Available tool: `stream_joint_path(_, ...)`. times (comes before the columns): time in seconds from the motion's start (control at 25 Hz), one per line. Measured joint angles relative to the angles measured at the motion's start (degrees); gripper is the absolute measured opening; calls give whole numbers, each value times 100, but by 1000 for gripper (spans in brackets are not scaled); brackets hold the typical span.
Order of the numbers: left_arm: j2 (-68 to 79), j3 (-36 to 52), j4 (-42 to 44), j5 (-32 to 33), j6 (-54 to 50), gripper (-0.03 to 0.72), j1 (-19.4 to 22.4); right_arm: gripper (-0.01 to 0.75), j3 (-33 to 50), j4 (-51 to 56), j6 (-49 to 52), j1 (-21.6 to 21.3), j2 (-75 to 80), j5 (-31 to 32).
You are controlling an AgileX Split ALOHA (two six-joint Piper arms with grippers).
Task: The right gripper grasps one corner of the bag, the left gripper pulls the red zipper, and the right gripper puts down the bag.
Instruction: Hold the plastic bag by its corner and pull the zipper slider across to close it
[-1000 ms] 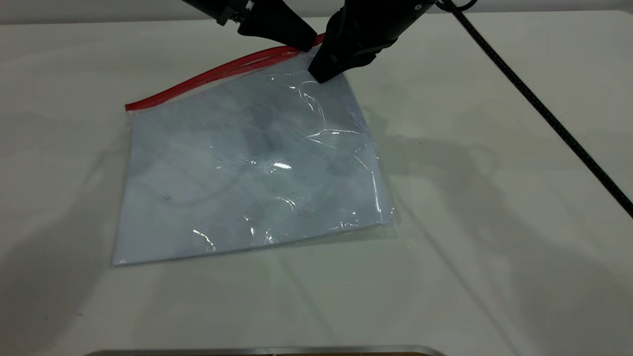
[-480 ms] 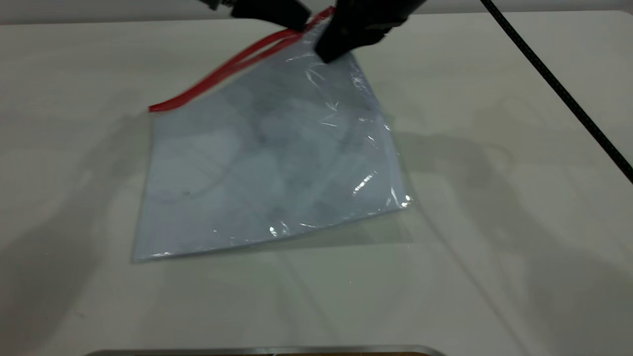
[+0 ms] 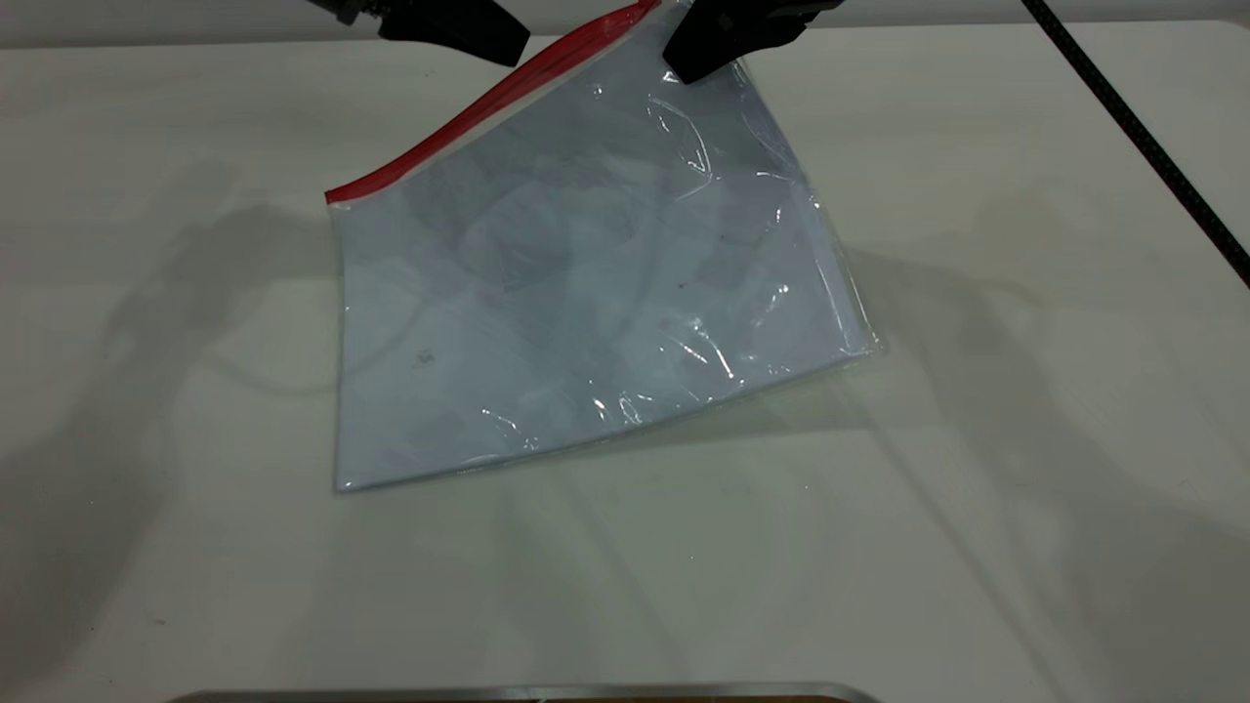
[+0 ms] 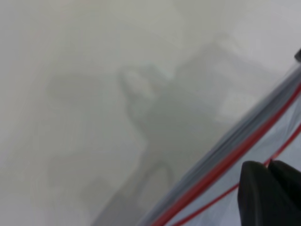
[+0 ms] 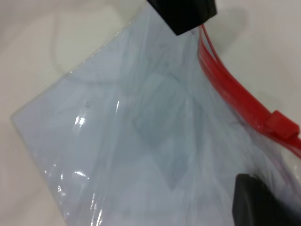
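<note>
The bag (image 3: 586,283) is a clear pouch with pale sheets inside. It hangs tilted, its far right corner raised and its near edge on the table. My right gripper (image 3: 688,61) is shut on that corner at the end of the red zipper (image 3: 469,117). In the right wrist view one finger (image 5: 256,202) lies over the bag (image 5: 117,141), and the red slider tab (image 5: 281,124) sits close by. My left gripper (image 3: 508,47) is shut, further left along the zipper. In its wrist view the left gripper (image 4: 269,188) is against the red strip (image 4: 225,162). Whether it pinches the strip is unclear.
A black cable (image 3: 1133,127) runs across the far right of the white table (image 3: 977,488). A metal edge (image 3: 527,693) lies along the table's near side. The left gripper also shows in the right wrist view (image 5: 183,14).
The right gripper has lifted the bag's corner higher and the bag has shifted right. The left gripper has moved left along the red zipper, away from the right gripper.
</note>
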Motion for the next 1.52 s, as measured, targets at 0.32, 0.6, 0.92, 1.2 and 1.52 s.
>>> stream_joint_path(0.32, 0, 0, -104, 336, -7, 166, 0, 38, 0, 6, 0, 0, -12, 311)
stream_joint_path(0.6, 0, 0, -250, 388, -7, 299, 0, 76, 0, 144, 0, 0, -12, 338)
stream_joint_path(0.92, 0, 0, -489, 739, 2, 308, 0, 33, 0, 160, -80, 53, -12, 457)
stream_joint_path(1.2, 0, 0, -436, 813, 129, 308, -113, 33, 0, 160, -93, 59, -12, 530)
stream_joint_path(1.52, 0, -119, -275, 883, 308, 351, -356, 33, 0, 160, -93, 59, -12, 627)
